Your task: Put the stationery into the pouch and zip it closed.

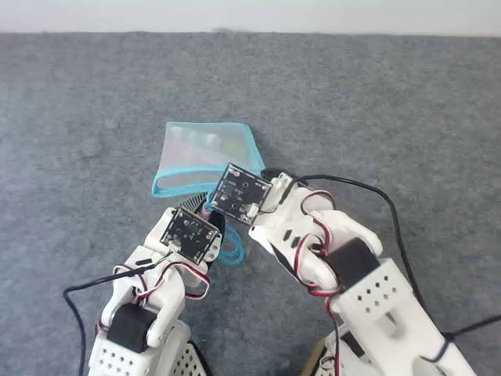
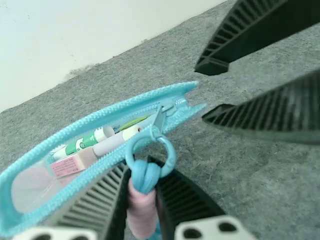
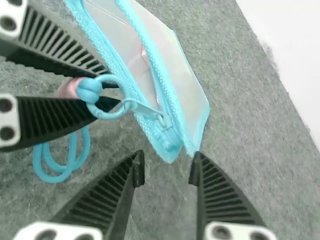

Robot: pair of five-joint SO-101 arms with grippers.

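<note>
Pouch unzipped, pull pinched at its end

The pouch [image 1: 205,153] is a flat, see-through sleeve edged in light blue. It lies near the middle of the grey table [image 1: 94,94], well away from the far edge. Its zip is open along nearly the whole length, with the slider [image 2: 167,107] sitting at the end nearest the two arms. Through the opening the stationery [image 2: 95,140] shows inside: white pens with green markings and a pink block beside them.

A blue ring [image 2: 150,150] hangs from the slider's tab and carries the zip pull [image 2: 145,176], a blue knot on a pink piece. The left arm's fingers [image 2: 100,200] are clamped together on this zip pull, just beside the pouch's long zipped edge. A blue cord loop [image 3: 60,155] lies on the table beneath them.

The right arm's fingers [image 3: 112,200] are spread apart, one tip on each side of the pouch's end corner by the slider. It is hard to tell whether either tip touches the fabric.
</note>
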